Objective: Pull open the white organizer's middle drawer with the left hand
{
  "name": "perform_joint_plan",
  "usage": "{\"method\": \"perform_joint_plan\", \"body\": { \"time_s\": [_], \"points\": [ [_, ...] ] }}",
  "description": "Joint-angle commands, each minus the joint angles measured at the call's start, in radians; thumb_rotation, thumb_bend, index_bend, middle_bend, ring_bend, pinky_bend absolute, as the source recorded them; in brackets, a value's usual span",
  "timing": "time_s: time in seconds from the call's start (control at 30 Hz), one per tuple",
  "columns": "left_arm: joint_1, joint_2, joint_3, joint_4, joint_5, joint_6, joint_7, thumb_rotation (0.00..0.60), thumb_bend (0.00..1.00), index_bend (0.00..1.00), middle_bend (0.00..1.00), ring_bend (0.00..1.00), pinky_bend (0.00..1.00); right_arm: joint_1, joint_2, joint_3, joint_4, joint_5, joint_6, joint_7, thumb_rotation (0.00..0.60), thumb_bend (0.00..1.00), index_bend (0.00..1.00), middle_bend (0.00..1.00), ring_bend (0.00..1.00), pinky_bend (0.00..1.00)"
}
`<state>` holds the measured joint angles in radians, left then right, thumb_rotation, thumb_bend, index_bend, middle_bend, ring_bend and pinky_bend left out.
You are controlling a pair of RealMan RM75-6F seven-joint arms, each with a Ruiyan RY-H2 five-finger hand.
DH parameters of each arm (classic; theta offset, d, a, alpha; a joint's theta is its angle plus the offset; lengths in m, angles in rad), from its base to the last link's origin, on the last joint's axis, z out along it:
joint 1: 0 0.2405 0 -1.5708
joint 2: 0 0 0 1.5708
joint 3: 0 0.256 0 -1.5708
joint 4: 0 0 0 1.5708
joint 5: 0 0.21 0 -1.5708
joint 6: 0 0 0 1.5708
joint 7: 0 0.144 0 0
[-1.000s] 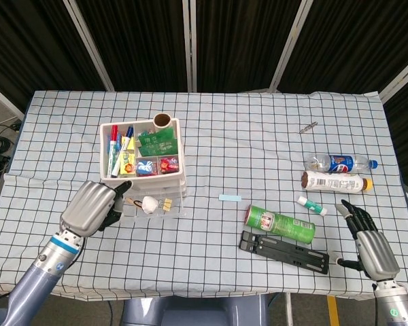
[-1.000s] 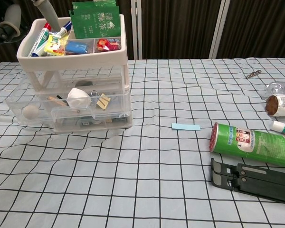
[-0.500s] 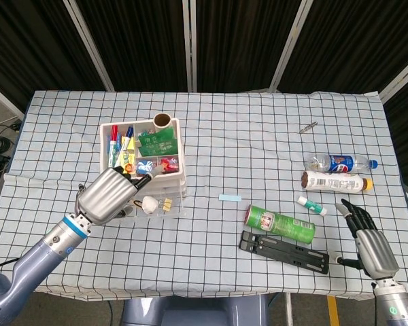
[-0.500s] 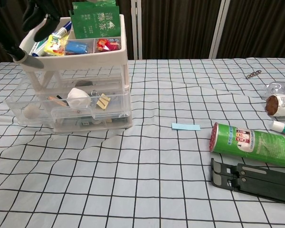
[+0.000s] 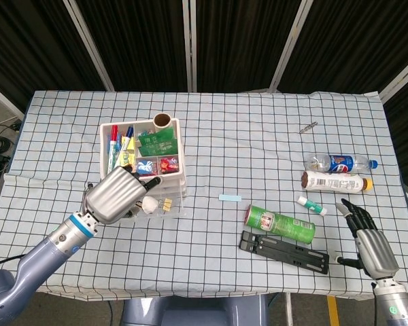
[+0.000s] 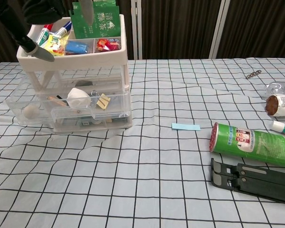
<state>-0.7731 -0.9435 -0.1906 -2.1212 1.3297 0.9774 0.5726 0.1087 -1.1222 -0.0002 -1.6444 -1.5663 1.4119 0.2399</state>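
The white organizer [image 5: 179, 151] stands left of centre, its top tray full of pens and packets. Below the white frame [image 6: 76, 62], a clear drawer [image 6: 92, 113] holding a white round thing and yellow clips juts out toward me; in the head view this drawer [image 5: 164, 204] shows in front of the frame. My left hand [image 5: 117, 193] hovers over the organizer's front left, fingers spread toward the tray. In the chest view one fingertip [image 6: 39, 51] lies at the tray's left rim. It holds nothing. My right hand [image 5: 367, 239] hovers open near the table's front right edge.
A green can [image 5: 279, 225] lies above a black folding stand [image 5: 284, 251] right of centre. Two bottles [image 5: 340, 163] and a small tube [image 5: 312, 205] lie at the right. A pale blue slip [image 5: 230, 197] sits mid-table. The checked cloth is wrinkled before the organizer.
My left hand has moved right, from the organizer's front left corner to over its front, fingers now reaching above the top tray. The drawer and right hand have not visibly moved.
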Motion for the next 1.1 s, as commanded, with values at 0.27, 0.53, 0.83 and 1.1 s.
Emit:
{"method": "perform_joint_plan", "body": {
  "time_s": [0.27, 0.53, 0.83, 1.1],
  "points": [
    [-0.063, -0.045, 0.004, 0.076, 0.040, -0.080, -0.035, 0.600, 0.00, 0.56, 1.00, 0.90, 0.83, 0.002, -0.002, 0.008, 0.009, 0.015, -0.004, 0.006, 0.600, 0.11, 0.01, 0.00, 0.00, 0.00],
    [-0.102, -0.042, 0.030, 0.124, 0.087, -0.140, 0.014, 0.600, 0.00, 0.54, 1.00, 0.90, 0.83, -0.001, -0.001, 0.018, 0.015, 0.027, 0.005, 0.020, 0.600, 0.11, 0.01, 0.00, 0.00, 0.00],
    [-0.119, -0.068, 0.050, 0.189, 0.096, -0.169, -0.009, 0.600, 0.00, 0.47, 1.00, 0.90, 0.83, 0.007, -0.018, 0.022, 0.035, 0.048, -0.021, 0.002, 0.600, 0.11, 0.01, 0.00, 0.00, 0.00],
    [-0.133, -0.078, 0.059, 0.235, 0.103, -0.190, -0.040, 0.600, 0.00, 0.50, 1.00, 0.90, 0.83, 0.012, -0.032, 0.031, 0.052, 0.075, -0.040, -0.009, 0.600, 0.11, 0.01, 0.00, 0.00, 0.00]
  ]
}}
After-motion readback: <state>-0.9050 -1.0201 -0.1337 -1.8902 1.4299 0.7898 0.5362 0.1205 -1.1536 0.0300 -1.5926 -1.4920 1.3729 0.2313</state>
